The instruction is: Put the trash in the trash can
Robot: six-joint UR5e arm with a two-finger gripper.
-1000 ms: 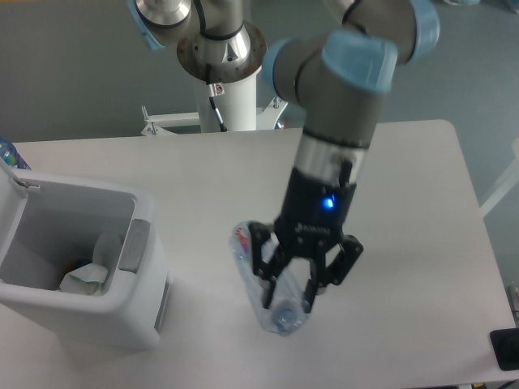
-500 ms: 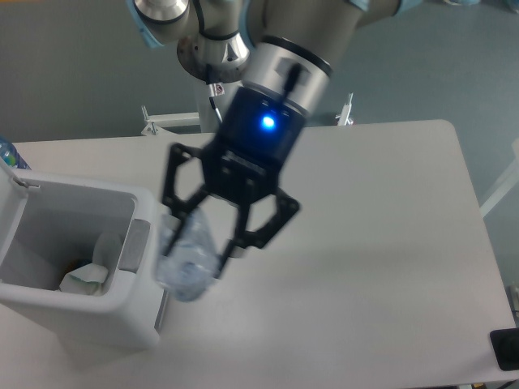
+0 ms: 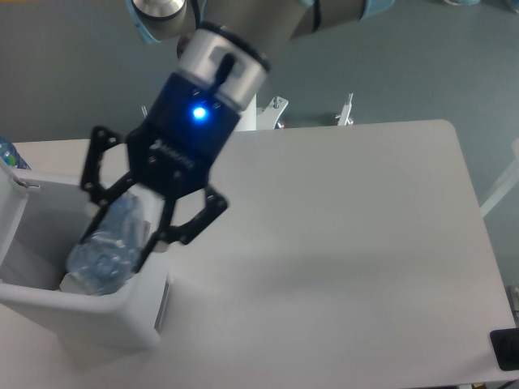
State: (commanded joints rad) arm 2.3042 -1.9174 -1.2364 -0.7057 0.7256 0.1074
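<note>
The clear crushed plastic bottle point(image 3: 104, 253), one piece of the trash, hangs tilted over the open mouth of the white boxy trash can point(image 3: 49, 301) at the left. My gripper point(image 3: 122, 235) is shut on the bottle, with its black fingers on either side of the bottle's upper part. The bottle's lower end sits level with the can's near rim, inside the opening. The crumpled white tissue is hidden behind the bottle and gripper.
The arm's white base post point(image 3: 258, 113) stands at the table's back edge. A blue-and-clear object point(image 3: 6, 154) peeks in at the far left. A black item point(image 3: 504, 348) lies at the bottom right corner, on the table.
The gripper lifted the bottle from the table's middle and carried it left; half a second ago it was beside the can's right wall, now it is over the opening.
</note>
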